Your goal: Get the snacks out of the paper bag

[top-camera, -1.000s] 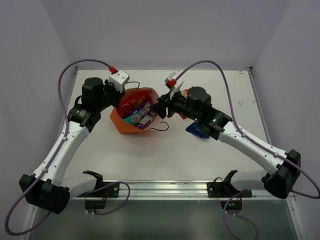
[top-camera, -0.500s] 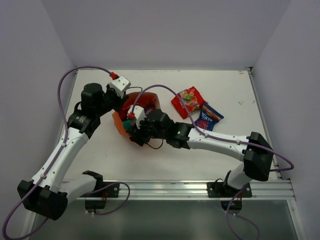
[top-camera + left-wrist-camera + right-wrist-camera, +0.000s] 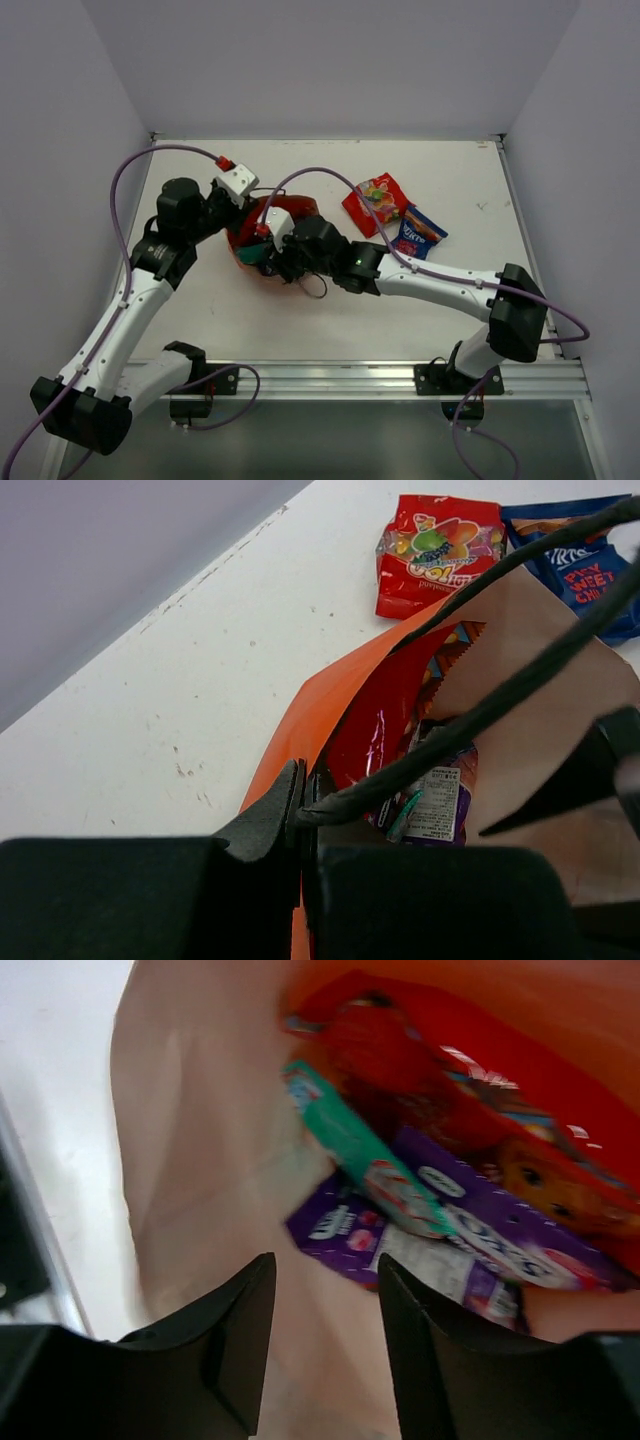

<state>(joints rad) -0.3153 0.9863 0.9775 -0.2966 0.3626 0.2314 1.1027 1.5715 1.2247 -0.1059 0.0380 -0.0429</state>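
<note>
The orange paper bag (image 3: 250, 240) lies open near the table's left middle. My left gripper (image 3: 238, 200) is shut on the bag's rim and its dark loop handle (image 3: 470, 715), holding the mouth open (image 3: 300, 790). My right gripper (image 3: 272, 250) is open and empty inside the bag's mouth (image 3: 325, 1280). Just ahead of it lie a teal-white packet (image 3: 360, 1150), purple packets (image 3: 480, 1220) and a red packet (image 3: 420, 1070). A red candy-print packet (image 3: 375, 198) and a blue packet (image 3: 420, 230) lie on the table to the right of the bag; the left wrist view shows this red packet (image 3: 440, 550) and this blue packet (image 3: 580, 570).
The right arm's forearm (image 3: 430, 280) stretches across the table's middle, in front of the two loose packets. Its purple cable (image 3: 320, 175) arcs over the bag. White walls close in the table at the back and sides.
My right gripper swung left from the bag's right side and went into its mouth, uncovering the red and blue packets on the table. The left gripper stayed on the rim, shifting slightly.
</note>
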